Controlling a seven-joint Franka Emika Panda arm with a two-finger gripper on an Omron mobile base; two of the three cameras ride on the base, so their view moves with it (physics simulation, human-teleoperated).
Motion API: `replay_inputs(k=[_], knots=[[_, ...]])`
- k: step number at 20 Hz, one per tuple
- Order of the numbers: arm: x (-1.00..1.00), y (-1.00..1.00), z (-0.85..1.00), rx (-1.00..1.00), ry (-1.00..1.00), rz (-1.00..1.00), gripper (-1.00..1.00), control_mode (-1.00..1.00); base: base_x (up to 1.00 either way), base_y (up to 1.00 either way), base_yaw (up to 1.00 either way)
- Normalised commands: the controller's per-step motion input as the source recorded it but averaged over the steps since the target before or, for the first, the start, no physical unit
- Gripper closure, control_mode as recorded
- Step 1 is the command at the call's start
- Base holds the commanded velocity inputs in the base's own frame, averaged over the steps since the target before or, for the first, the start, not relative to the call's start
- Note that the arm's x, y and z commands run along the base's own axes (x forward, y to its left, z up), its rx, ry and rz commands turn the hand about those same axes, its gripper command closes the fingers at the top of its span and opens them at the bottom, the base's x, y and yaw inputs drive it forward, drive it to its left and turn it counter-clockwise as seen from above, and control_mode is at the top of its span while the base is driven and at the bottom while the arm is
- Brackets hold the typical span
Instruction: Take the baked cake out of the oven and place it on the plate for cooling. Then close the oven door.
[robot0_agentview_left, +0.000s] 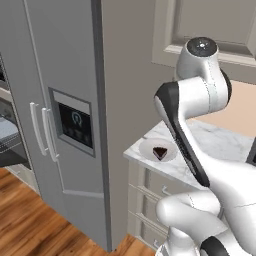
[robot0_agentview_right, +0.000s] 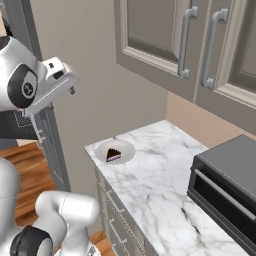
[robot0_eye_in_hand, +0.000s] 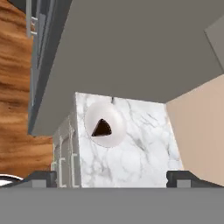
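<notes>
On the white marble counter (robot0_agentview_right: 165, 185), grey-veined and glossy, we see a round white plate (robot0_agentview_right: 125, 146) near the corner by the wall, w/ a small dark wedge of cake (robot0_agentview_right: 113, 155) sitting on it, chocolate brown w/ a pale pink band low on its side. In the hand view the plate (robot0_eye_in_hand: 114, 131) lies at approx 12 o'clock from the gripper (robot0_eye_in_hand: 109, 178), well apart from it, and the cake (robot0_eye_in_hand: 102, 128) is a dark triangle just left of plate centre. The two small dark fingertips (robot0_eye_in_hand: 41, 177) stand spread wide at the bottom corners, nothing between them. From the left base view we get the cake (robot0_agentview_left: 160, 152) and plate (robot0_agentview_left: 150, 149) at roughly 9 o'clock of the white arm's dark-jointed elbow; the counter (robot0_agentview_left: 220, 142) runs off to 3 o'clock. Far left at 9 o'clock, the oven (robot0_agentview_left: 9, 142) shows as a sliver w/ its door hanging open; we can't tell more. Next to it a tall matte grey fridge (robot0_agentview_left: 65, 100) w/ two pale vertical bar handles and a black dispenser panel. Below the counter, beige drawers (robot0_agentview_left: 150, 195) w/ small metal pulls. Above, beige panelled wall cabinets (robot0_agentview_right: 210, 45) w/ curved metal handles; beige wall behind. A boxy dark appliance (robot0_agentview_right: 230, 185) w/ a horizontal bar handle sits on the counter at 4 o'clock in the right base view. Floor (robot0_agentview_left: 30, 220) is warm orange-brown wood planks.
</notes>
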Motion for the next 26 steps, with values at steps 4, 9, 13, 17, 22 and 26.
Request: replay_inputs(k=[4, 9, 13, 17, 22, 26], knots=[[0.23, 0.20, -0.02, 0.16, -0.05, -0.65, -1.00, -1.00, 0.00, 0.00, 0.00], [-0.08, 0.01, 0.00, 0.27, 0.00, -0.58, -1.00, -1.00, 0.00, 0.00, 0.00], [-0.48, 0.00, -0.01, 0.50, 0.06, -0.30, -1.00, -1.00, 0.00, 0.00, 0.00], [-0.27, 0.01, -0.40, 0.59, 0.10, -0.02, -1.00, -1.00, 0.00, 0.00, 0.00], [-0.03, 0.33, -0.60, 0.22, 0.03, 0.04, -1.00, -1.00, 0.00, 0.00, 0.00], [0.00, 0.45, -0.11, -0.06, -0.01, 0.01, -1.00, -1.00, 0.00, 0.00, 0.00]])
